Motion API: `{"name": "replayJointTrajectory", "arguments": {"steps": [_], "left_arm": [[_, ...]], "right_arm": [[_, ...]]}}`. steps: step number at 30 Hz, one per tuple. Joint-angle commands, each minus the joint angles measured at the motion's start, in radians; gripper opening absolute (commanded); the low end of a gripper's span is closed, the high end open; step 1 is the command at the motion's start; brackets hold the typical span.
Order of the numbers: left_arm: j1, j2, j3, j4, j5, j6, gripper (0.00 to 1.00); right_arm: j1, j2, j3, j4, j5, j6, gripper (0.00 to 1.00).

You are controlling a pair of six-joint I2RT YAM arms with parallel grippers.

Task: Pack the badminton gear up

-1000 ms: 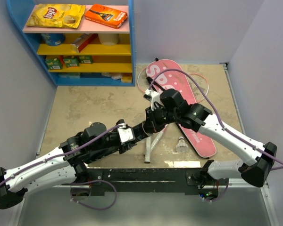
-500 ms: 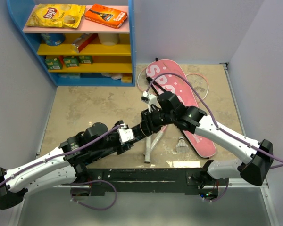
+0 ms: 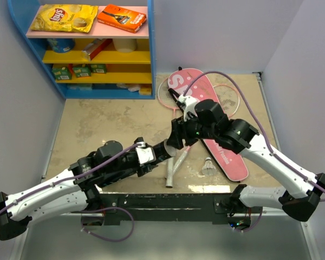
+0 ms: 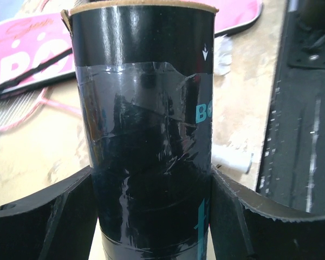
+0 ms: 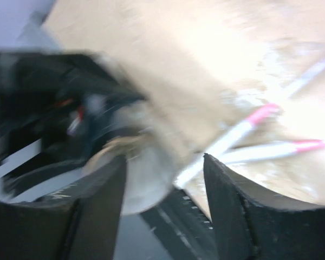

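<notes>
While left claw (image 4: 151, 187) clamps the long black tube (image 4: 146, 108) and right claw (image 5: 162, 162) sits apart, we've one white feather shuttlecock (image 3: 208, 165) and both thin pink-and-white rackets (image 3: 169, 174) unpacked.

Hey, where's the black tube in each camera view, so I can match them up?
Top external: black tube at centre, in the left gripper.
Left wrist: fills the middle of the picture.
Right wrist: blurred; probably the round end at lower left.
Shared landmark: white racket handles.
</notes>
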Motion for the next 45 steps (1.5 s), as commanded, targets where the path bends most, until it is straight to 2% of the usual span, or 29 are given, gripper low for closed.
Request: {"name": "replayJointTrajectory", "arguments": {"steps": [1,4,8,15,20,24,28,35,45], "left_arm": [[-0.014,-0.008,0.049,0.116,0.072,0.003,0.00],[-0.014,-0.010,0.049,0.114,0.072,0.001,0.00],[-0.014,-0.005,0.051,0.116,0.067,0.003,0.00],[-0.014,-0.005,0.051,0.111,0.063,0.004,0.00],[-0.014,-0.002,0.052,0.111,0.064,0.003,0.00],[-0.015,-0.014,0.052,0.108,0.057,0.000,0.00],[-0.015,-0.027,0.051,0.110,0.047,-0.007,0.00],[-0.014,-0.037,0.054,0.111,0.070,-0.016,0.00],[-0.014,-0.060,0.051,0.114,0.078,-0.028,0.00]], "right_arm": [[-0.101,-0.026,0.059,-0.121,0.268,-0.078,0.63],[-0.155,-0.046,0.028,-0.150,0.324,-0.110,0.66],[-0.157,0.000,-0.032,-0.224,0.524,-0.118,0.66],[-0.156,0.056,-0.124,-0.261,0.598,-0.069,0.65],[-0.154,0.094,-0.124,-0.287,0.577,-0.043,0.63],[-0.131,0.060,-0.231,-0.230,0.510,0.069,0.62],[-0.120,-0.045,-0.372,-0.170,0.457,0.188,0.61],[-0.090,-0.160,-0.461,-0.144,0.456,0.386,0.61],[-0.079,-0.343,-0.625,-0.080,0.388,0.753,0.59]]}}
